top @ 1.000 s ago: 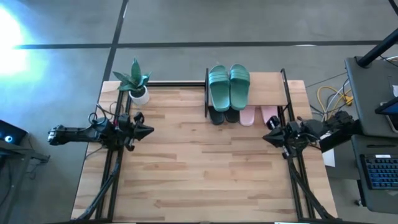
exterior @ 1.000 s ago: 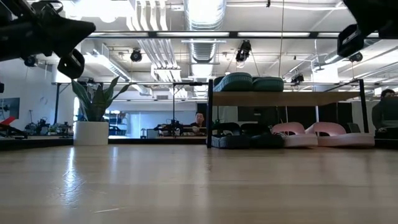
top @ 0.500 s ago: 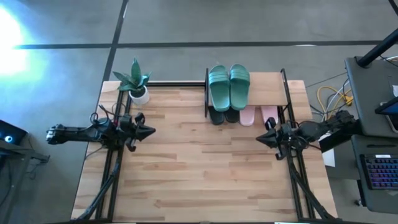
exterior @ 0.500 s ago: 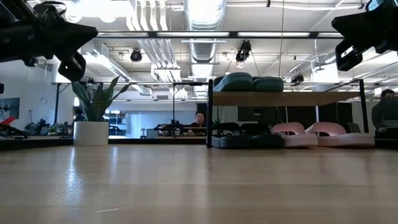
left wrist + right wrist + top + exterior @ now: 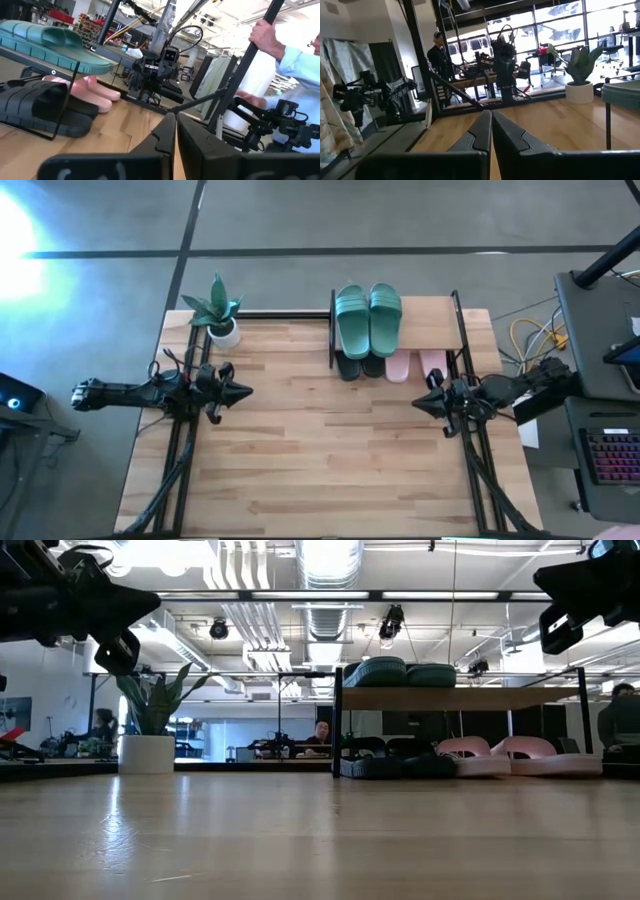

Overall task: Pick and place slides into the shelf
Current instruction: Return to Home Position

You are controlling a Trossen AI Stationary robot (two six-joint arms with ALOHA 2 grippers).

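Observation:
The shelf (image 5: 430,325) stands at the table's far edge, right of the middle. A teal-green pair of slides (image 5: 367,320) lies on its upper board. On the lower board rest a black pair (image 5: 358,366) at the left and a pale pink pair (image 5: 415,365) at the right. My left gripper (image 5: 248,391) hovers shut above the table's left edge, roughly level, with nothing between its fingers (image 5: 165,131). My right gripper (image 5: 416,402) hovers shut at the table's right edge, just near of the shelf's right posts, also holding nothing.
A potted plant (image 5: 222,315) stands at the far left corner. The wooden tabletop (image 5: 330,450) spreads bare between the two arms. A person's hand (image 5: 270,40) grips a post beyond the table's right side. A desk with a keyboard (image 5: 610,455) stands off to the right.
My right gripper has sunk slightly and tipped, its shut fingers now reaching a little farther over the table from the right edge; over the last half second it has kept still. The slides and the shelf have not moved.

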